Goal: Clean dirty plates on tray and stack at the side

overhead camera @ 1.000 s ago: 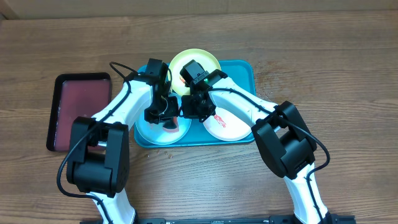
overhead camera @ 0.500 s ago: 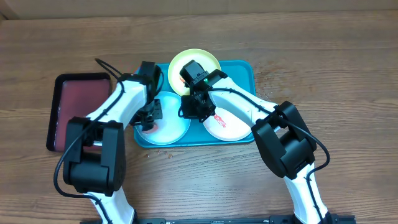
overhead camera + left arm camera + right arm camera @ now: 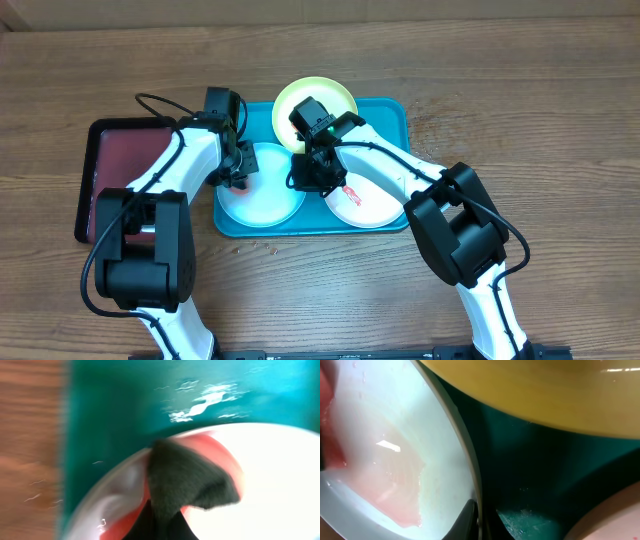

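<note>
At frame centre we judge the light blue plate point(image 3: 262, 197) light, slick, best rim-held: right gripper point(image 3: 308, 183) pinches its rim, left gripper point(image 3: 237, 180) pinches a cloth point(image 3: 185, 477).

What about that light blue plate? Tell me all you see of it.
The light blue plate is round, shallow and glossy, likely plastic, lying flat at the left of the turquoise tray. Pale pink film covers part of its inside, and at the left rim the left end effector presses a red and dark grey pad. The right end effector seems to pinch its right rim.
</note>
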You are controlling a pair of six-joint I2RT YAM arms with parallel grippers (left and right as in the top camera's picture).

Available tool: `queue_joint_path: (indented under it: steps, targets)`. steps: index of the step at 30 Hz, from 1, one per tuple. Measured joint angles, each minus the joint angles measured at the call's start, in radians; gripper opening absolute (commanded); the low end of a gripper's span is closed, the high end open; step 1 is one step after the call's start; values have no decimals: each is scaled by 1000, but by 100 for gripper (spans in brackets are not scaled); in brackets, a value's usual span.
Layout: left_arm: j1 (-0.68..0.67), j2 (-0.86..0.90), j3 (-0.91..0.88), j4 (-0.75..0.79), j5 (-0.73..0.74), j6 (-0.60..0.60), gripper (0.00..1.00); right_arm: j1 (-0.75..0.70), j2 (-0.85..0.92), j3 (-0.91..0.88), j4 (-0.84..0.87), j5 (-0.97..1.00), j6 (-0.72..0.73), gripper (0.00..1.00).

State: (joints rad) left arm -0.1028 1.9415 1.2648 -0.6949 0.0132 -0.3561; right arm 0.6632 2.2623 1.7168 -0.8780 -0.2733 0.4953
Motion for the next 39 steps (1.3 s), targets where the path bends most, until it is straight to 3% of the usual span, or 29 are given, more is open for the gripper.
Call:
queue_joint_path:
  steps: [7,17,22,25,31,35,39]
  targets:
    - [-20,6,0,28,198,35,4,-1,0,0,0,0,1,4]
    - [-70,6,2,-136,269,59,4,-1,0,1,-1,0,-5,4]
    - [-94,6,2,-232,294,148,4,-1,0,1,-1,1,-7,4]
    - [-96,6,2,-274,223,150,4,-1,0,2,-3,0,-7,4]
    - [-92,6,5,-341,-59,58,4,0,0,2,-4,-1,-7,4]
    - [-71,6,5,-299,-197,17,4,0,0,2,-3,-1,-13,4]
    - [-57,6,5,-198,-243,6,4,1,0,2,-3,-1,-25,4]
